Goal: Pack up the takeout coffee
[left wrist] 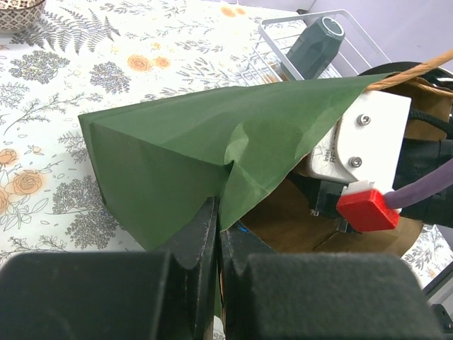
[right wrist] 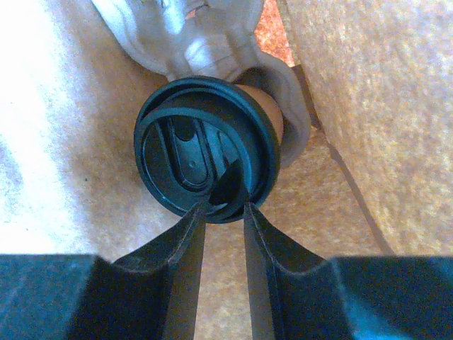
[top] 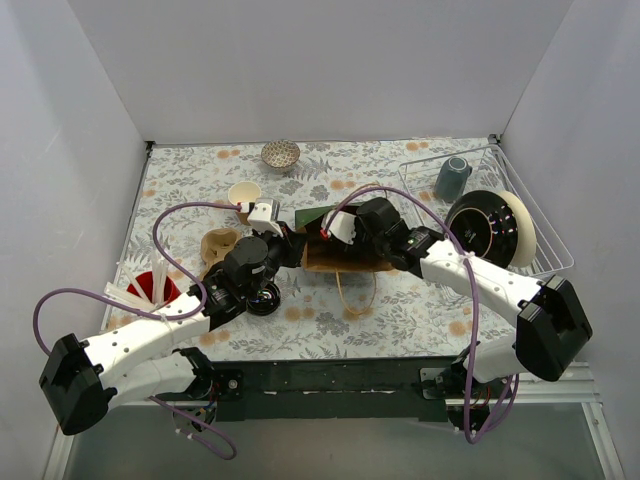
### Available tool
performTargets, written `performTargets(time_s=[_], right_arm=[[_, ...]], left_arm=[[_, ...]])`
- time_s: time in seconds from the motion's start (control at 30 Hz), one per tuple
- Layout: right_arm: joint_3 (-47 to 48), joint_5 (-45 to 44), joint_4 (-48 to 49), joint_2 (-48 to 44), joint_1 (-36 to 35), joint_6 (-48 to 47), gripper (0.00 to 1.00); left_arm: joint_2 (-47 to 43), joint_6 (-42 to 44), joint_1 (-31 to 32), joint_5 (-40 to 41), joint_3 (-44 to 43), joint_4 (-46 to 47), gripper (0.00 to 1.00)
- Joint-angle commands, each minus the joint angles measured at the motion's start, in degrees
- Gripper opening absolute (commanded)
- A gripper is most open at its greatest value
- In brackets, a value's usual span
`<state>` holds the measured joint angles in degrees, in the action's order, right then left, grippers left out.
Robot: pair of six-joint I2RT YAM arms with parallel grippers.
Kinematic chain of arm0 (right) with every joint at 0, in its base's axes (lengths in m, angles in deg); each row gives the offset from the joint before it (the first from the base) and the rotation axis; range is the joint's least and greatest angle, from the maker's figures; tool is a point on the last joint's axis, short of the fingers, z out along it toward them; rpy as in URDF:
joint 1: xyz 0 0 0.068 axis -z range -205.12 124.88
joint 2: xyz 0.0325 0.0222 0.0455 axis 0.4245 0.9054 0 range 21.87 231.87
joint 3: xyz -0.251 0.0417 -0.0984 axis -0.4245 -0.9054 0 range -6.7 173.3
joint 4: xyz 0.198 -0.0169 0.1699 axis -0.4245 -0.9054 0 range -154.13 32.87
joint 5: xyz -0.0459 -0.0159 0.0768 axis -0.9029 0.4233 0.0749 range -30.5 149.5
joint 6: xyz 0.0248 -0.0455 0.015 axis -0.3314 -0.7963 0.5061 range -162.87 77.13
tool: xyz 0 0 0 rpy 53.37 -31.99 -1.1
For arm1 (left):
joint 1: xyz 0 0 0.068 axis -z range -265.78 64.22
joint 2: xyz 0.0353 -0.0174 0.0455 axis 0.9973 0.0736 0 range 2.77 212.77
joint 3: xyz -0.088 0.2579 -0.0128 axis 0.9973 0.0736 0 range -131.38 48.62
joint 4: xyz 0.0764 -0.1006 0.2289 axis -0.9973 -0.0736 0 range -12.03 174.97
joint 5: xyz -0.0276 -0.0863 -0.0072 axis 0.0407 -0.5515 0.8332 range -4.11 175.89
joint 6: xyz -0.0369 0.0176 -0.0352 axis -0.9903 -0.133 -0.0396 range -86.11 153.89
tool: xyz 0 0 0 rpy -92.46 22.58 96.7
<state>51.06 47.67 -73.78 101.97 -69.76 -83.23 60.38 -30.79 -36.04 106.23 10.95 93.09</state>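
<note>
Right wrist view puts me inside the green paper bag, brown paper on all sides; the takeout coffee sits just ahead of the right gripper, black sip lid facing me, a sliver of tan cup showing behind it, nested in a pale moulded holder; the two fingers stand a little apart with the lid's rim between their tips, so I read them as pinching the coffee by the lid. In the left wrist view the left gripper is pressed together on the bag's green edge, holding the mouth up; beyond the bag I see a wire rack with a grey-blue mug lying in it.
</note>
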Motion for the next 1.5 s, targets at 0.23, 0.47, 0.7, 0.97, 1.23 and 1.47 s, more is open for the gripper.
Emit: performTargets(time_s=[0.23, 0.47, 0.7, 0.97, 1.23, 1.47], right_arm=[[8.78, 1.29, -6.47, 0.33, 0.26, 4.41, 0.48], [10.35, 1.11, -7.61, -0.73, 0.26, 5.03, 0.5], [10.53, 5.76, -7.53, -1.61, 0.26, 5.64, 0.4], [11.33, 8.49, -8.05, -3.1, 0.26, 6.08, 0.45], [10.45, 14.73, -7.88, -2.75, 0.26, 5.91, 0.05], [8.6, 18.25, -7.09, -3.02, 0.26, 4.68, 0.01]], left_arm=[[-0.3, -0.44, 0.36, -0.04, -1.79, -0.91, 0.0], [-0.39, -0.44, 0.36, 0.05, -1.79, -1.0, 0.0], [0.23, -0.79, 0.36, -0.21, -2.14, -1.27, 0.0], [0.23, -1.14, 0.28, -0.12, -2.32, -1.62, 0.0], [0.67, -1.05, 0.36, -0.04, -3.02, -1.97, 0.0], [0.49, -1.23, 0.36, -0.04, -3.11, -2.41, 0.0]])
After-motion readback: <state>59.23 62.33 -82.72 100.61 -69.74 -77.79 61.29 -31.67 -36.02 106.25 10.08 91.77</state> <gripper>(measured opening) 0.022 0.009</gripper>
